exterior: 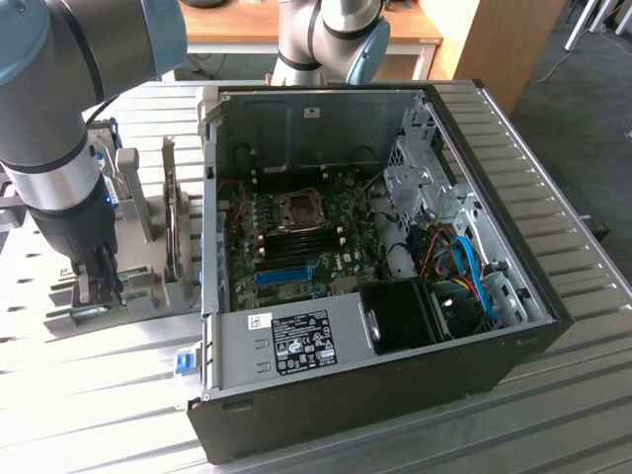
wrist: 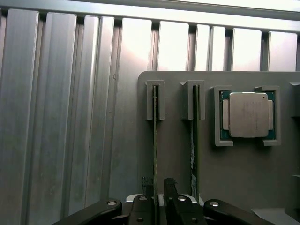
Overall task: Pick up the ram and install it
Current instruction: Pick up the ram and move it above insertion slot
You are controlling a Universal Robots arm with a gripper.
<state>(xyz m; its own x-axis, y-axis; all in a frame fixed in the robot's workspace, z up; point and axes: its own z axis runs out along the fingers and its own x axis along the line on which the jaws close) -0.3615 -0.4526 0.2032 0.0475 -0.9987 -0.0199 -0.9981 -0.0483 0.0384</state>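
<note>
Right, I have the gripper [wrist: 158, 183] down at the grey holder [wrist: 234, 178], which sits on the slatted metal table [exterior: 553, 415] at the exterior view's left of the open PC case [exterior: 346, 410]. On my wrist view two green sticks stand on edge in the holder's slots, side by side and apart. The ram [wrist: 155, 140] I am on is the one farther from the CPU [wrist: 248, 115]; the second stick [wrist: 193, 140] stands between it and the CPU pocket. My fingers [wrist: 169, 187] straddle the ram near its middle, one on each side of its thin edge. The claw is part open, narrow but not clamped. I see a sliver of gap between the board and one finger, while the other finger is right against it or nearly so. The ram is in its slot, upright, and nothing is lifted.

The CPU lies flat in its own square pocket, silver lid up. There is faint marking on the lid, but I cannot read it.

In the exterior view the case lies with its side open to the camera, showing the motherboard [exterior: 296, 247] and a blue slot [exterior: 286, 274]. The metal box at the near edge carries a black label [exterior: 303, 345] with white print and symbols, and a small white sticker [exterior: 259, 320] sits beside it. I can read neither, and I can make out no brand name.
</note>
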